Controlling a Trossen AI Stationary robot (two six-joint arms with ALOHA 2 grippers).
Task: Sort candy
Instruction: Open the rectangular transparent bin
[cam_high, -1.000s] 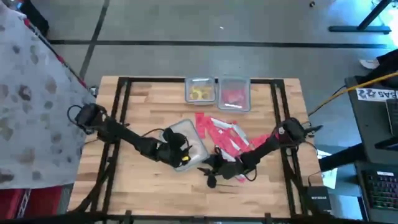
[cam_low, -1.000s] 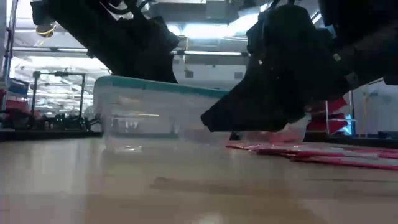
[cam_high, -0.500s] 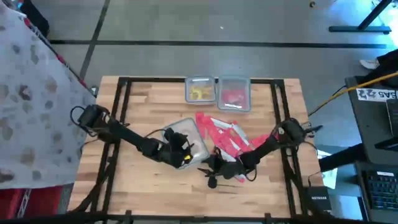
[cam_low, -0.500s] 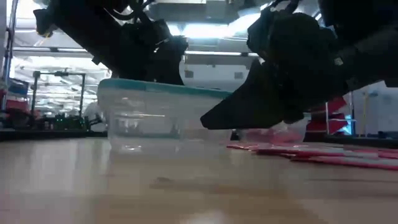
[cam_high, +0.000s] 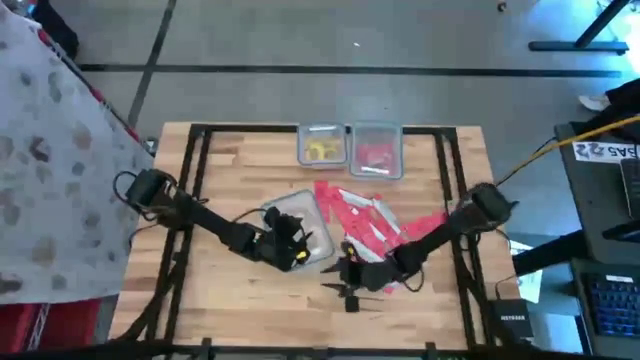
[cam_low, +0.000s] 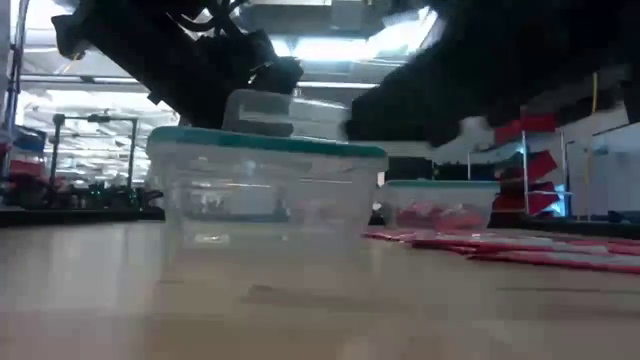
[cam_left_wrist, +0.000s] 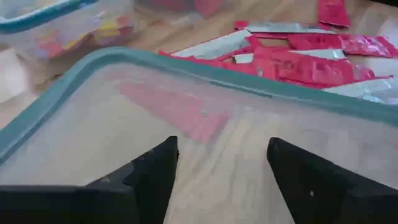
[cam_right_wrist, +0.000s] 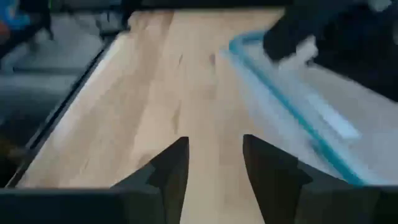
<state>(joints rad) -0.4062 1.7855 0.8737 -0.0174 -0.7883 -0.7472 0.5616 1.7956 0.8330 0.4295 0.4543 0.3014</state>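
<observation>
The candy (cam_high: 360, 215) is a heap of flat red and pink packets with a few silvery ones, lying on the table's middle; the packets (cam_left_wrist: 298, 59) also show in the left wrist view. A clear tub with a teal rim (cam_high: 312, 222) stands just left of the heap. My left gripper (cam_high: 293, 245) hangs open over the tub's near part, its fingers above the tub's see-through floor (cam_left_wrist: 205, 118). My right gripper (cam_high: 347, 290) is open and empty, raised over bare table near the heap's near-left end and pointing toward the table's left.
Two small clear tubs stand side by side at the table's far edge, one with yellow pieces (cam_high: 322, 145) and one with red pieces (cam_high: 377, 150). A black frame runs along the table's sides. Bare wood lies left of the middle tub and along the near edge.
My right gripper has risen from just above the table to well above it and has shifted a little toward the near edge, its arm swinging out toward the table's right. The left gripper has stayed over the clear tub.
</observation>
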